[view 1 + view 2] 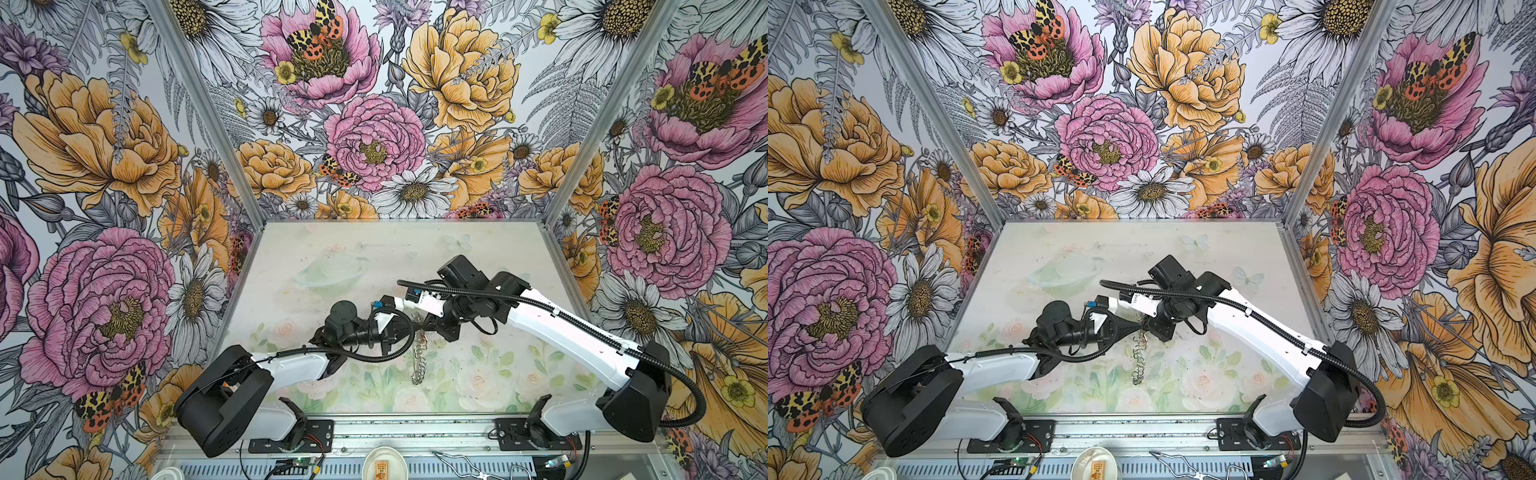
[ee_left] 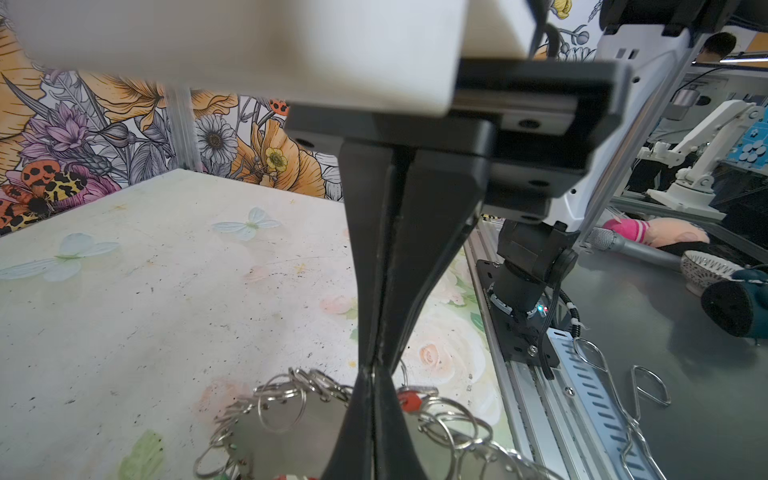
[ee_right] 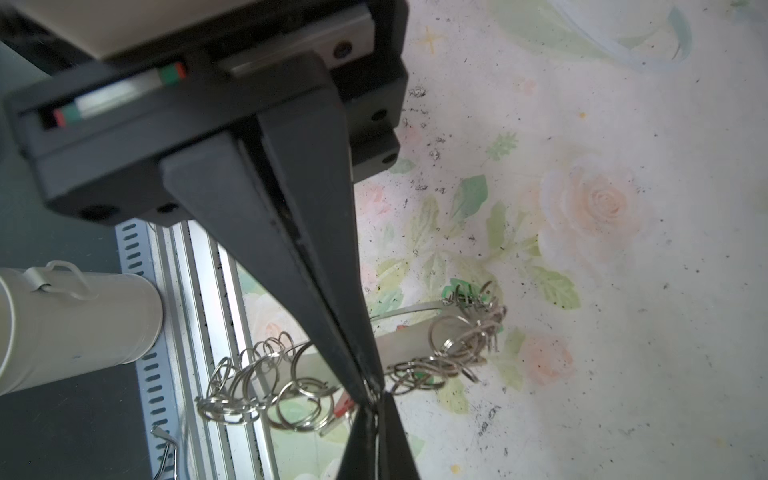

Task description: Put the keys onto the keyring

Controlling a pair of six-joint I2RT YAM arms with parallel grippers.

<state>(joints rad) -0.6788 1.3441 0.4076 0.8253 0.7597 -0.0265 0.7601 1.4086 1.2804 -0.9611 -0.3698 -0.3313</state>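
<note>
– The keyring [image 1: 419,365]: where is it sitting in both top views?
– It is hanging edge-on [image 1: 1138,365] above the table [image 1: 478,374], mid-workspace, between the two arms. The left gripper [image 1: 412,328] and the right gripper [image 1: 429,326] are meeting tip to tip at its upper edge. Holding it aloft is probably letting the split rings dangle free, so that a key can be threaded on.
– Left wrist view?
– The left gripper [image 2: 374,360] is pressing its jaws together, with no gap showing. The right gripper [image 2: 371,386] is facing it point to point. The keyring [image 2: 291,432] is showing its flat plate and fringe just behind the tips, and a red-headed key [image 2: 409,401] is sitting beside them. Whether the left jaws are pinching a split ring cannot be told.
– Right wrist view?
– The right gripper [image 3: 368,386] is likewise keeping its jaws together, and it appears to be clamping the fringe of the keyring [image 3: 405,347], so bearing its weight. A green-headed key [image 3: 457,289] is hanging among the split rings on the far side. The red-headed key [image 3: 343,409] is showing near the tips.
</note>
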